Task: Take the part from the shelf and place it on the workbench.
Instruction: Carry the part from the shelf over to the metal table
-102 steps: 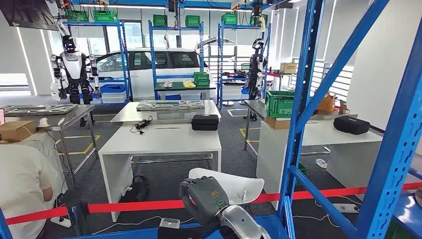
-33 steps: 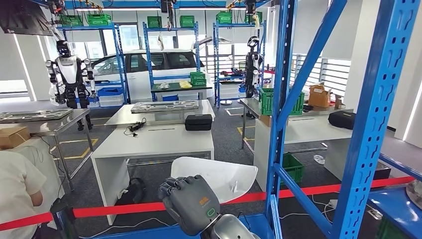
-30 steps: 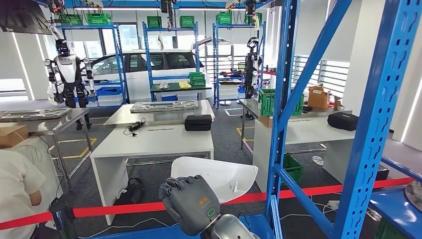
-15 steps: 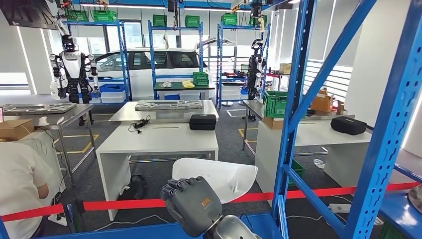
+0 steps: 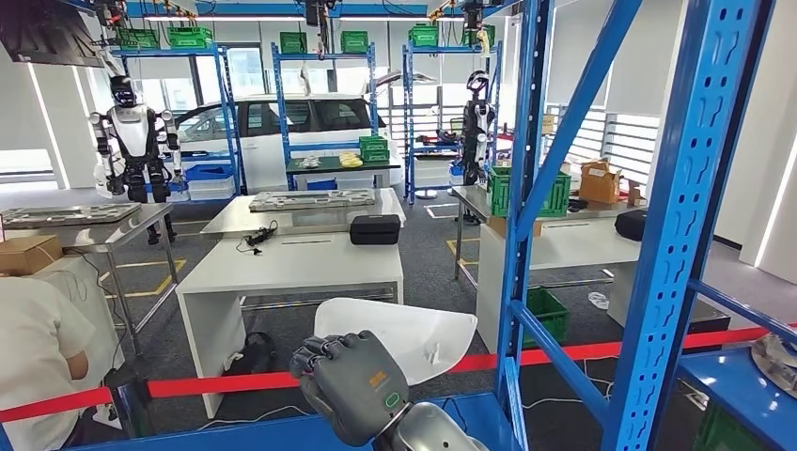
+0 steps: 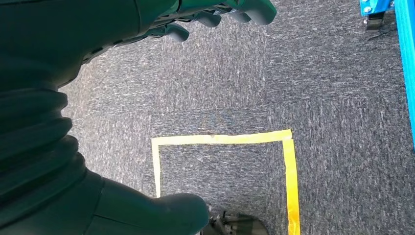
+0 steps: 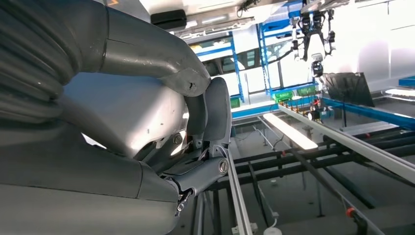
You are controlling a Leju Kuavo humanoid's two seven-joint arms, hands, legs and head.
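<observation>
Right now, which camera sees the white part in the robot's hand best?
The head view: the white part shows nearly whole above the right hand holding it. The right wrist view gives a close slice behind the fingers. The left wrist view faces the carpet.

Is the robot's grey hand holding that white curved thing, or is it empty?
Holding it. In the head view the right hand has its fingers curled over the near edge of the white curved plastic part, lifted above the floor.

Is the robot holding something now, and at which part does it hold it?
The right hand grips the white part by its near edge. The left hand hangs over the carpet with nothing in it.
</observation>
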